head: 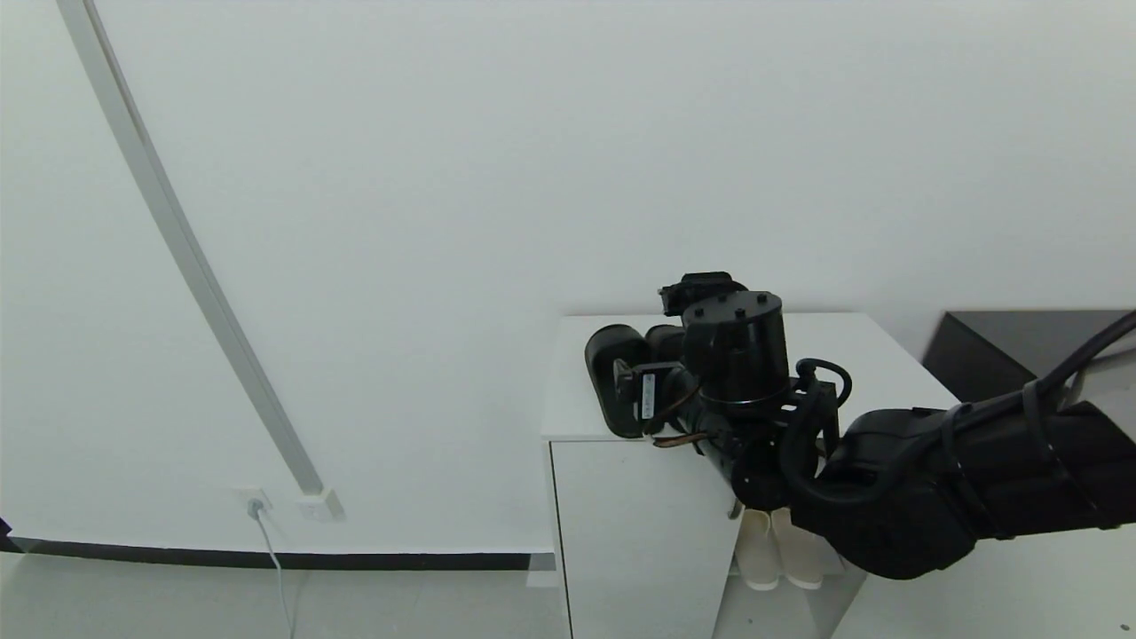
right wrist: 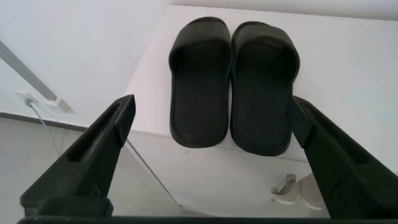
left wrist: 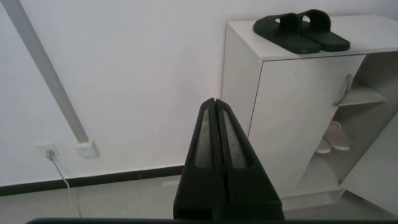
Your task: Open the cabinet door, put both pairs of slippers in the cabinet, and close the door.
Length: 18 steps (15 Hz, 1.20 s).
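A pair of black slippers lies side by side on the white cabinet's top, near its left front edge. My right gripper hovers open just in front of and above them, one finger on each side of the pair, touching neither. A pair of white slippers stands on a lower shelf inside the cabinet's open right half. The cabinet's left door is closed. My left gripper is shut and empty, held back in front of the cabinet, above its top's height and a little to its left.
A wall socket with a cable and a slanting grey wall strip are to the cabinet's left. A dark surface lies right of the cabinet. Bare floor stretches in front.
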Available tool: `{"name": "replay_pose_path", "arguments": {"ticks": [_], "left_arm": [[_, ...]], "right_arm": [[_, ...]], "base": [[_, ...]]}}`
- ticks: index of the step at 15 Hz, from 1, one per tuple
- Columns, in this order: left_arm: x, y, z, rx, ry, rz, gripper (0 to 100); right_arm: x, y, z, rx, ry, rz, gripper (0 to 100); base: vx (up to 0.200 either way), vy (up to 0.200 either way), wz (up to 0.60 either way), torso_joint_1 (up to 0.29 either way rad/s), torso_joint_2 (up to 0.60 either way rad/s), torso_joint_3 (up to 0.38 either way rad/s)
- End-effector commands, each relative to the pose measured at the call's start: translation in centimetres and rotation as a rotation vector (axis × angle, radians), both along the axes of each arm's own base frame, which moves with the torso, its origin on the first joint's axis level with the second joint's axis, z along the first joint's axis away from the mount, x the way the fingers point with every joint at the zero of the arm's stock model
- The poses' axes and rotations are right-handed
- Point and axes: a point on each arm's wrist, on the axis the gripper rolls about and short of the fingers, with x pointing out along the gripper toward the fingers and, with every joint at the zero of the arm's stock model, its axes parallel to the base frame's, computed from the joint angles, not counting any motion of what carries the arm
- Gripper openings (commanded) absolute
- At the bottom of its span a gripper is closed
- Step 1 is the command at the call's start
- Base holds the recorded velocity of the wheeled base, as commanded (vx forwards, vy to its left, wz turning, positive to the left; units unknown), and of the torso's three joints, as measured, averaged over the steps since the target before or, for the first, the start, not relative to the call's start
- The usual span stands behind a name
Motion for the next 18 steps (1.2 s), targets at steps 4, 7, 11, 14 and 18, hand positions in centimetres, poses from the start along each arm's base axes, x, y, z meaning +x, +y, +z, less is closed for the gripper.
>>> {"name": "replay_pose_path", "arguments": {"ticks": [4, 7, 11, 14, 18], "left_arm": [[0.0, 0.0, 0.0, -0.001, 0.001, 0.002, 0], [0.0, 0.0, 0.0, -0.001, 0.001, 0.000, 0], [0.0, 0.0, 0.0, -0.001, 0.001, 0.000, 0], [0.0, 0.0, 0.0, -0.001, 0.001, 0.002, 0], [0.0, 0.0, 0.0, -0.001, 0.001, 0.000, 0]], "right_arm": [[0.4, 0.0, -3.0, -0.024, 0.068, -0.020, 100], [0.9, 0.0, -5.6, -0.049, 0.098, -0.032, 100], [3.0, -0.3, -8.1, -0.046, 0.095, -0.061, 100], [4.7, 0.0, -9.6, -0.054, 0.074, -0.071, 100], [7.1, 0.9, -10.1, -0.035, 0.035, -0.085, 100]], "base": [[0.200, 0.000, 0.00, 0.007, 0.00, 0.002], [0.133, 0.000, 0.00, 0.006, 0.00, 0.003], [0.000, 0.000, 0.00, 0.000, 0.00, 0.000], [0.000, 0.000, 0.00, 0.000, 0.00, 0.000], [0.000, 0.000, 0.00, 0.000, 0.00, 0.000]]}}
